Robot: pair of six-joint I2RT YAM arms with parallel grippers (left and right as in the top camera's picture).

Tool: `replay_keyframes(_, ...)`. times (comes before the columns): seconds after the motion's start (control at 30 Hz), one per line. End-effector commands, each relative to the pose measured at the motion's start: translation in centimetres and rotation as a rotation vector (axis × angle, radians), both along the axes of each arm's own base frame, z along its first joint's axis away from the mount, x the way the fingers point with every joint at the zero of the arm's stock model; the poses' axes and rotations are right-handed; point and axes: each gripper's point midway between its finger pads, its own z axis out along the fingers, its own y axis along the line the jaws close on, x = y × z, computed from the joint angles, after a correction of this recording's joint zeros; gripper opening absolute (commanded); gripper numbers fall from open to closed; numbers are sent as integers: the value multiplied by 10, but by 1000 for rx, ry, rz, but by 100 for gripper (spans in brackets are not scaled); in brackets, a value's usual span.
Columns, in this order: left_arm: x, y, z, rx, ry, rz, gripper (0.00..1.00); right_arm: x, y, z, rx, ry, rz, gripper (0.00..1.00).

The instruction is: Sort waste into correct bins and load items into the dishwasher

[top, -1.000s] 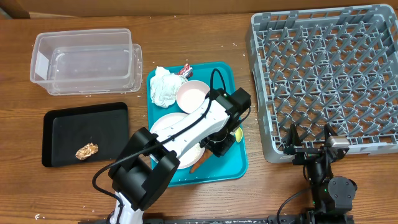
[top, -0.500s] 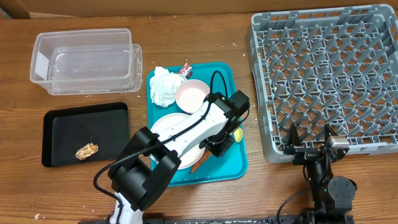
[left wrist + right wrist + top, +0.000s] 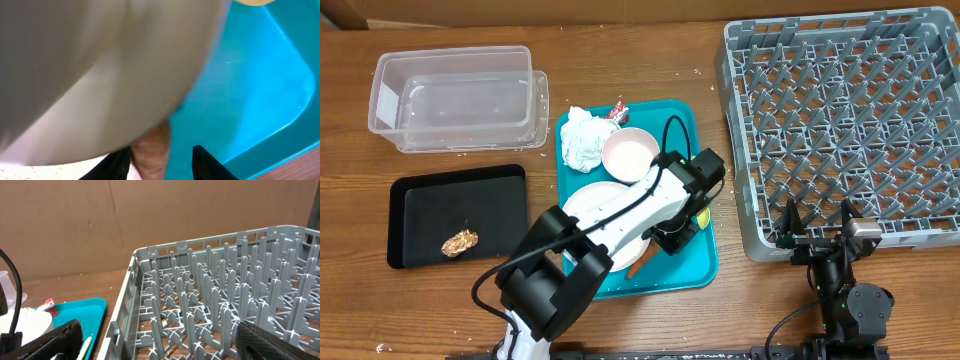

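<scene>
Wooden table: mid-brown, grain running left to right, fills nearly the whole overhead frame. Brown cardboard panel stands along its far edge. It's a thin strip across the top of the overhead view and the whole upper half of the right wrist view, with a near-vertical seam left of centre. Light is even, shadows are soft.

The clear tub is set at the far left. Beside it lies the black tray, with a brown food chunk laid on it. A crumpled white napkin, pink bowl, white plate and orange carrot piece are kept on the teal tray. The grey dish rack is placed at the right.
</scene>
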Motion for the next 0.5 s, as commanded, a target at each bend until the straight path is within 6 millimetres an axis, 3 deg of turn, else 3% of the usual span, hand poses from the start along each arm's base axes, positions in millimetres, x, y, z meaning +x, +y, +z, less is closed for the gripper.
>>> replay_keyframes(0.0, -23, 3, -12, 33, 60, -67, 44, 0, 0, -1, -4, -6, 1, 100)
replay_keyframes(0.23, -29, 10, -19, 54, 68, -73, 45, 0, 0, -1, -4, -6, 1, 100)
replay_keyframes(0.37, -31, 12, -19, 64, 79, -74, 38, 0, 0, -1, -4, -6, 1, 100)
replay_keyframes(0.47, -36, 20, -16, 97, 97, -90, 39, 0, 0, -1, -4, -6, 1, 100)
